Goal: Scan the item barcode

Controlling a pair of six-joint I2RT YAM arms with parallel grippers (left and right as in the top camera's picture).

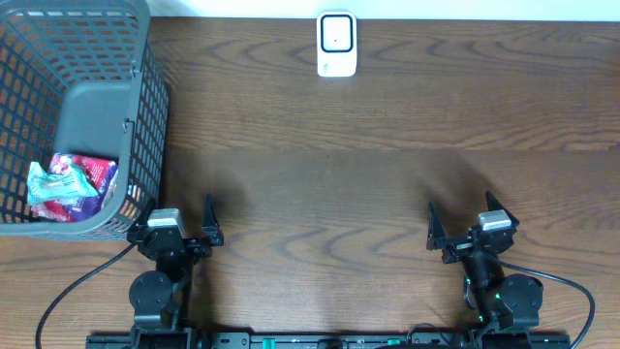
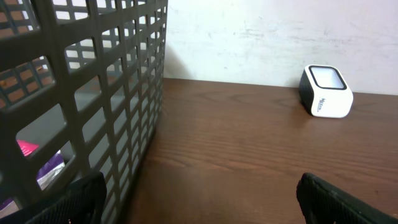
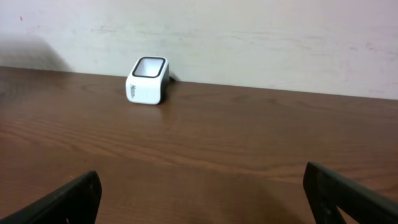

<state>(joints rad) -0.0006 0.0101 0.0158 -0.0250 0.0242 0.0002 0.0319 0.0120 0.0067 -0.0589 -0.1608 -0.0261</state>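
while both arms sit at the lower edge of the overhead frame, i judge the task not yet begun. the snack packets [image 1: 68, 184], the items to be scanned, lie in the bottom of the grey basket [image 1: 145, 107] at far left. the white scanner [image 1: 336, 44] stands alone at top centre of the wooden table [image 1: 320, 165], well apart from them. the left gripper [image 1: 174, 218], just beside the basket's lower right corner, has its jaws spread wide and holds nothing; the right gripper [image 1: 463, 213], at lower right, is likewise spread and empty. left to do, by my reckoning: lift a packet out, carry it to the scanner, present its barcode. only the overhead view shows the packets whole; the left wrist view gives slivers of pink and purple through the mesh at lower left. the right wrist view shows the scanner's window at upper left and no basket. i see no barcode in any view.
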